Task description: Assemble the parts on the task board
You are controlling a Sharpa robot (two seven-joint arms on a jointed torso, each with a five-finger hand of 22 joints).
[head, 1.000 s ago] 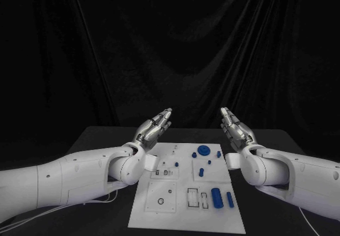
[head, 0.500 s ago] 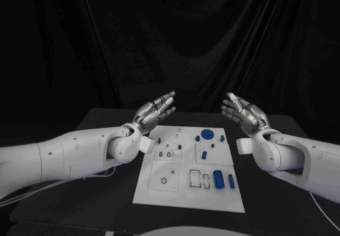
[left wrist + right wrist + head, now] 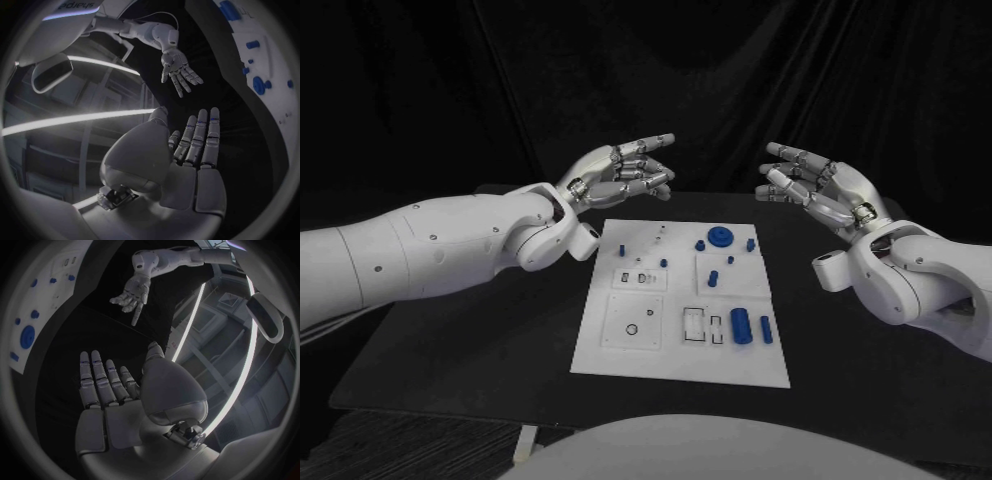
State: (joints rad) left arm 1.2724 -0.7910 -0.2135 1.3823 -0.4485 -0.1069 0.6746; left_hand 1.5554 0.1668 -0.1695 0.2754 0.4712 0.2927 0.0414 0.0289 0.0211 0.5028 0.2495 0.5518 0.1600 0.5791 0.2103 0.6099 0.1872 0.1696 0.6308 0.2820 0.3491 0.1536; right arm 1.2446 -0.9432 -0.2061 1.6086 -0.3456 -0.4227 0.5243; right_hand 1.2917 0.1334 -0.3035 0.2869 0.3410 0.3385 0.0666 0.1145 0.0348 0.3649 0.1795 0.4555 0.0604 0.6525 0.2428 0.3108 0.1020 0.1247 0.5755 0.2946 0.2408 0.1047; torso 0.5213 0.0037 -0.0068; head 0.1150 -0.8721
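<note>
Parts [image 3: 738, 326] are sitting on the task board [image 3: 678, 362], which is lying flat in the middle of the desk [image 3: 473, 340]. We're seeing a big round blue piece [image 3: 717, 238] up near the board's 12 o'clock edge, a few small blue pegs [image 3: 713, 278] scattered below it, and two longer blue pieces side by side around 4 o'clock. We're holding our left hand [image 3: 620, 170] up in the air off the board's 11 o'clock corner, fingers apart and loosely curled, gripping nothing. Our right hand [image 3: 819, 188] is hovering off the 1 o'clock corner, fingers spread wide, also empty. Both hands are facing each other, well apart, and neither is touching the board.
</note>
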